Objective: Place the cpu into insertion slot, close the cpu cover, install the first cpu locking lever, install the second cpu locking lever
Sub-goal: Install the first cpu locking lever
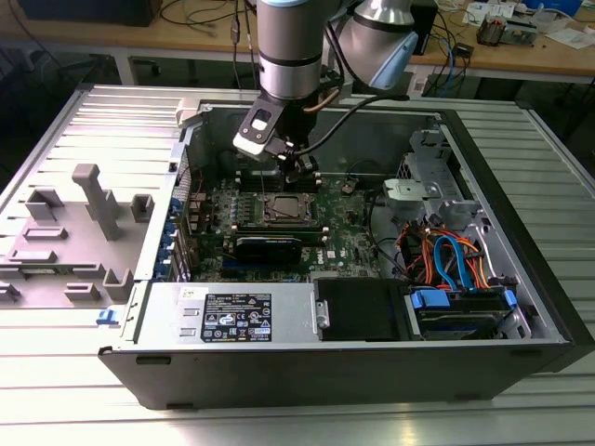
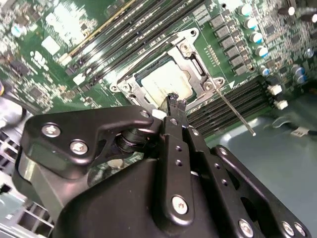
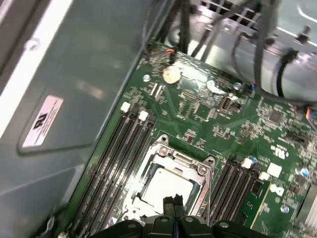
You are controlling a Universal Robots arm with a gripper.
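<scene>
The cpu (image 2: pixel 165 81) lies in the insertion slot (image 1: pixel 283 210) on the green board, its pale metal top (image 3: pixel 167 185) showing. The silver cpu cover (image 2: pixel 193 54) lies flat around it, its frame (image 3: pixel 174 157) edging the chip. My gripper (image 2: pixel 174 101) hangs just above one edge of the socket, its black fingertips (image 3: pixel 169 201) pressed together with nothing between them. A thin locking lever (image 2: pixel 237 113) angles away from the socket's corner, its free end over the memory slots. In the exterior view the gripper (image 1: pixel 297 170) sits directly behind the socket.
Long black memory slots (image 3: pixel 121 148) flank the socket on both sides. The grey case wall (image 3: pixel 59 99) rises close by. Bundled cables (image 1: pixel 446 255) and a drive bay fill the exterior view's right. The power supply (image 1: pixel 237 313) sits at the case front.
</scene>
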